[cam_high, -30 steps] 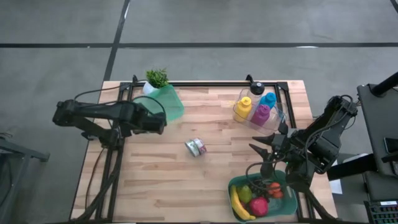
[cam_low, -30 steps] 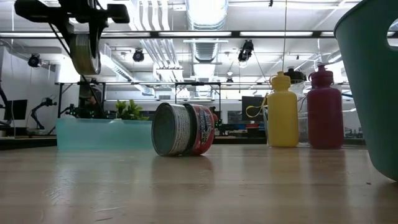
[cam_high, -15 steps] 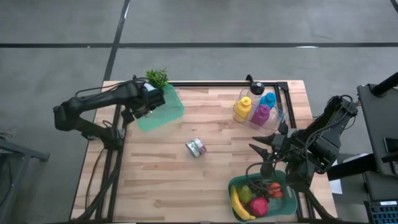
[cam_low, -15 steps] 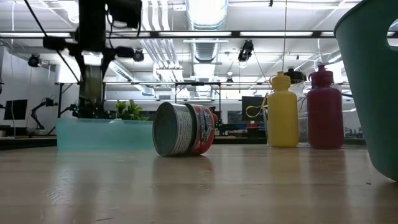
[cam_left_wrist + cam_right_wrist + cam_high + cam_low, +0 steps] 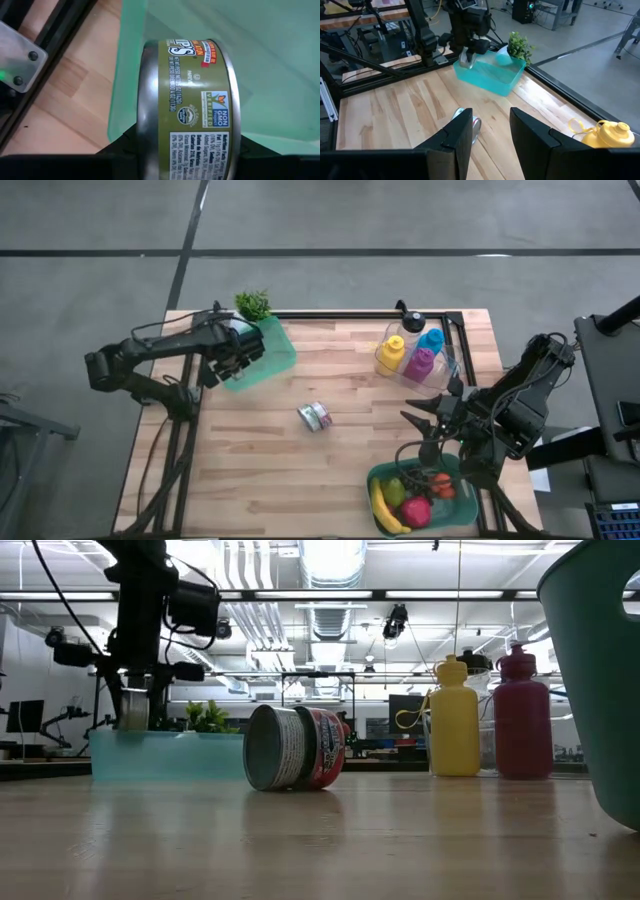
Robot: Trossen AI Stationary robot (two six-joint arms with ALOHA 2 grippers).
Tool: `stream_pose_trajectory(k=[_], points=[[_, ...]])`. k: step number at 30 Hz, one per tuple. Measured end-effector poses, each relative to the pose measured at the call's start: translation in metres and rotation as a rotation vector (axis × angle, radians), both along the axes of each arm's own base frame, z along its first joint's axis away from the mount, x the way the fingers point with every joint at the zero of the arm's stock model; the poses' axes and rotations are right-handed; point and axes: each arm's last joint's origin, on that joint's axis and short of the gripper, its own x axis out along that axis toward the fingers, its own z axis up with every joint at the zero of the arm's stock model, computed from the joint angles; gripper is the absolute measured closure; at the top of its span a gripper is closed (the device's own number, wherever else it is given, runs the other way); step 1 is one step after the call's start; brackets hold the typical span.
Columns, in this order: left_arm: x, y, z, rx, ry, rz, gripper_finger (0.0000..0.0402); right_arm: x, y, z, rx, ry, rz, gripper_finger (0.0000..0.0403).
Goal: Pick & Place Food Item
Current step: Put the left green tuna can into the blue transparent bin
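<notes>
My left gripper (image 5: 237,356) is shut on an olive-green labelled can (image 5: 192,110) and points down. It holds the can just inside the left rim of the teal bin (image 5: 268,350). The low view shows that can (image 5: 132,710) partly inside the bin (image 5: 170,755). A second can (image 5: 315,417), red and white, lies on its side on the table's middle. My right gripper (image 5: 491,135) waits open, raised over the green basket (image 5: 452,470) at the near right. My left gripper pinches the olive can by its two flat ends (image 5: 142,135), one finger on each. The fingers come from above, pointing down. The can hangs with its axis level and its curved label side toward the wrist camera, its lower part down inside the bin's rim.
The green basket holds a banana, an apple and other fruit (image 5: 412,502). Yellow, blue and magenta bottles (image 5: 410,355) stand in a clear holder at the far right. A small potted plant (image 5: 252,305) stands behind the teal bin. A black frame edges the table's far side.
My left gripper has swung with the olive can toward the table's far edge, to the teal bin's left rim, and has sunk from high above down to partly inside the bin. It has rolled as it went and stays shut on the can.
</notes>
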Motion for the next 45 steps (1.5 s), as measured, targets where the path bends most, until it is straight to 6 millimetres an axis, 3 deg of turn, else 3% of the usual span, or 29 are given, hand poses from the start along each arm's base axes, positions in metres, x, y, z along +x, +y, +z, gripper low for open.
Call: stream_pose_trajectory(k=[10, 21, 36, 45], points=[[-0.007, -0.004, -0.017, -0.018, 0.038, 0.000, 0.0238, 0.000, 0.000, 0.000, 0.000, 0.000, 0.000, 0.0278], [-0.009, -0.004, -0.025, -0.021, 0.038, -0.044, 0.0237, 0.000, 0.000, 0.000, 0.000, 0.000, 0.000, 0.0278], [-0.007, -0.004, -0.024, -0.018, 0.031, -0.092, 0.0085, 0.000, 0.000, 0.000, 0.000, 0.000, 0.000, 0.0278], [-0.012, -0.006, -0.014, 0.012, -0.024, -0.100, 0.0062, 0.000, 0.000, 0.000, 0.000, 0.000, 0.000, 0.0278]])
